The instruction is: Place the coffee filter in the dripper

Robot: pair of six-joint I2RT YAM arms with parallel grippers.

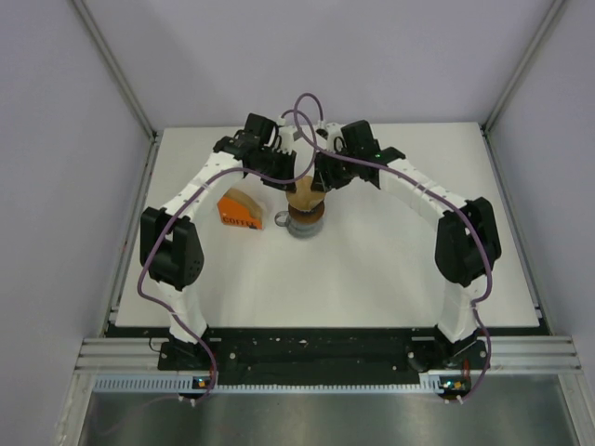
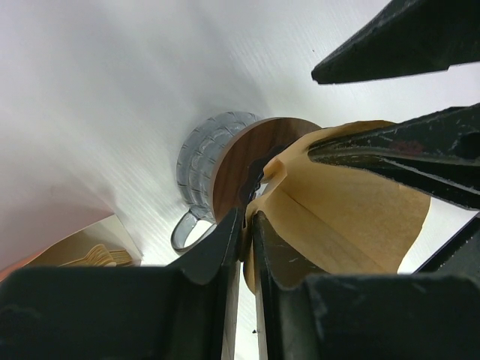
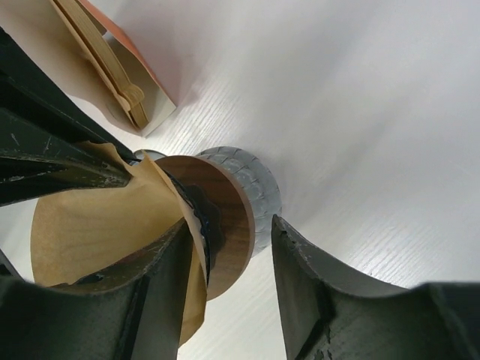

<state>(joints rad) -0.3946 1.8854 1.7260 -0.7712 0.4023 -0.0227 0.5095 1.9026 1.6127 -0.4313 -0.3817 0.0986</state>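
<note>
Left gripper point(image 2: 245, 217): closed on the filter point(image 2: 345, 202), both fingers pinching one edge of the paper with almost no gap between them; held near the middle of the table point(image 1: 372, 269), toward its far side, and meeting the other arm there.

Pack point(image 1: 240, 211): orange, wedge-shaped, lying on the table left of the mug and apart from it; open end shows a stack of tan paper in the right wrist view.

Mug point(image 2: 199, 161): grey, ribbed wall, handle on its left in the top view; standing on the table under both grippers; brown rim on top.

Dripper point(image 3: 204, 217): only a dark edge visible, sitting on the brown rim; the rest is hidden behind the filter.

Filter: tan paper cone, creased along one seam, spread open; narrow end at the dripper, wide end rising above the mug toward the grippers; whether it is fully seated inside cannot be told.

Right gripper point(image 3: 232, 225): part open; one finger point(image 3: 165, 285) lies against the filter's paper, on the side opposite the left gripper's pinch; the other finger point(image 3: 315, 285) stands clear of the filter, beside the mug and above bare table, touching nothing visible.
</note>
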